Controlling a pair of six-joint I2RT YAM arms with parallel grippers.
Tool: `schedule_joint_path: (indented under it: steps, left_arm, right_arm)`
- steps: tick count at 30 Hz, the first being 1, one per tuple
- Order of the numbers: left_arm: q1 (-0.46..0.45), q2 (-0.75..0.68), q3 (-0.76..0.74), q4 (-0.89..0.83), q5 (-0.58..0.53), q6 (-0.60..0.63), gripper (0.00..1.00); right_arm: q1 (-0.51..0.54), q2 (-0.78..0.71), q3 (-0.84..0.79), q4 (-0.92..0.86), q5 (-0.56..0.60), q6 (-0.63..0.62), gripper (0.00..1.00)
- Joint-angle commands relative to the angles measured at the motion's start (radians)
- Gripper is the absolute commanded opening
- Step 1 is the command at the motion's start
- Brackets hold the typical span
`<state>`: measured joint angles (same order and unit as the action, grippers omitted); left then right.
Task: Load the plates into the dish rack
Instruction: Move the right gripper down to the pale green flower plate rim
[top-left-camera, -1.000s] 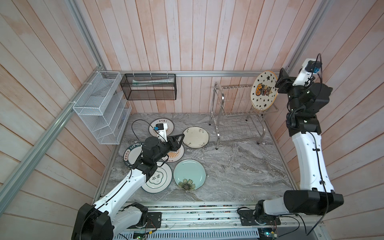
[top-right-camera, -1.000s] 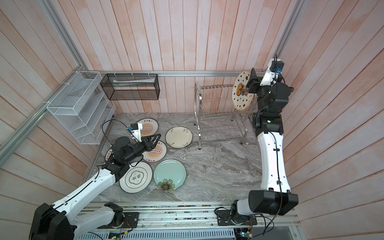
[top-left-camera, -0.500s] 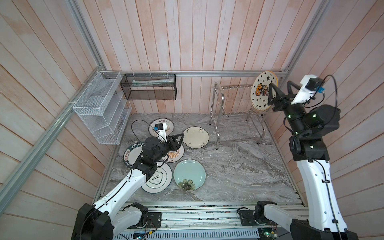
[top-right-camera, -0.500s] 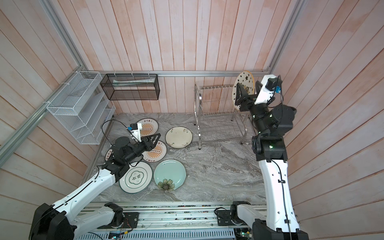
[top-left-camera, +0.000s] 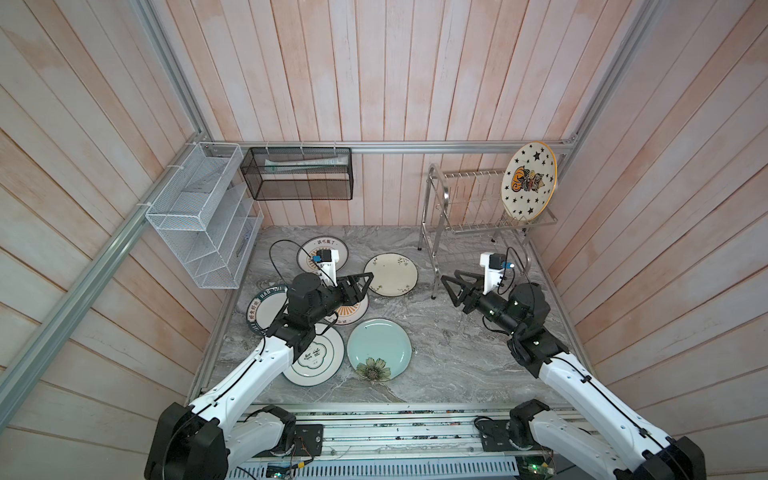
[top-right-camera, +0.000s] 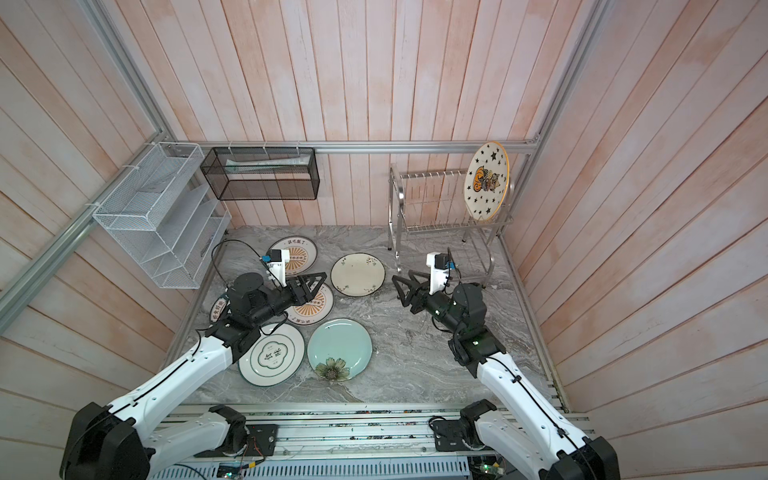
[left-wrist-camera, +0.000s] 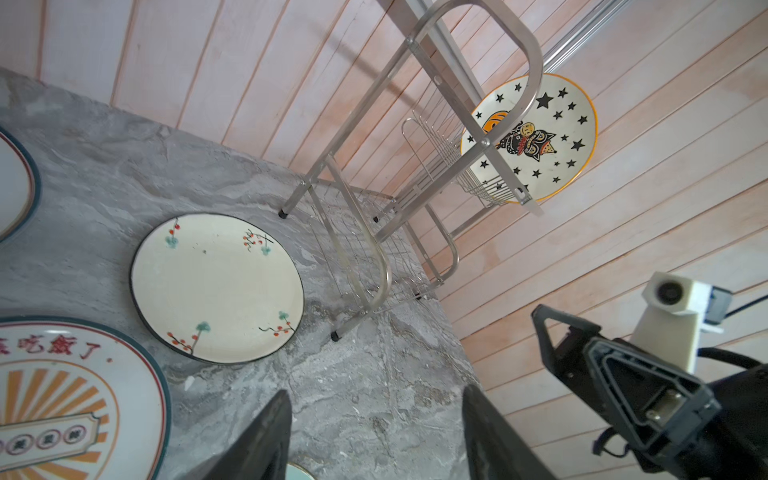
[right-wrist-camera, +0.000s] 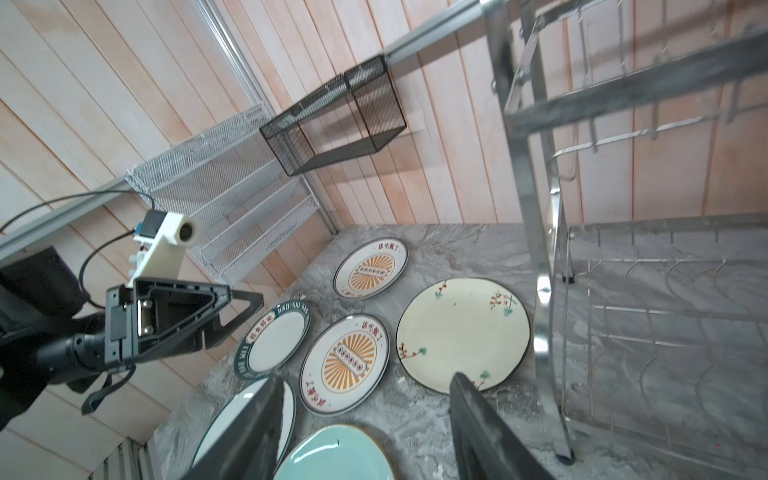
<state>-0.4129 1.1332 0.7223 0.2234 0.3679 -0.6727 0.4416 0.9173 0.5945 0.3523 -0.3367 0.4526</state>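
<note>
Left end effector (top-left-camera: 368, 280) and right end effector (top-left-camera: 449, 276): jaws apart, both empty; star plate (top-left-camera: 528, 183) in rack (top-left-camera: 478, 227).

The left end effector hangs over the near sunburst plate (top-left-camera: 353, 311) and the right over bare counter (top-left-camera: 449, 353) beside the rack's lower tier. Both tips face the cream plate (top-left-camera: 391, 274), and both wrist views show nothing between the jaws. The star plate stands on edge at the right end of the rack's upper tier. Six plates lie flat on the counter left of the rack: the cream plate, the near sunburst plate, the far sunburst plate (top-left-camera: 306, 254), the lettered plate (top-left-camera: 266, 305), the ringed plate (top-left-camera: 318, 357), which is partly under the left arm, and the blue plate (top-left-camera: 379, 349).
</note>
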Motion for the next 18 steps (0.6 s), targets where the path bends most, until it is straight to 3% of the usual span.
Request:
schedule_joint_path:
  steps: [1,10,18]
  left_arm:
    - [0.004,0.029,0.016,-0.01,0.066,-0.021,0.7]
    - [0.004,0.078,0.034,-0.016,0.066,-0.046,0.7]
    - [0.004,0.056,0.012,-0.152,0.039,-0.021,0.7]
  right_arm:
    - [0.073,0.025,-0.071,0.098,0.078,0.052,0.63]
    - [0.125,0.169,-0.121,0.194,0.048,0.116,0.58]
    - [0.148,0.29,-0.127,0.197,0.044,0.193,0.57]
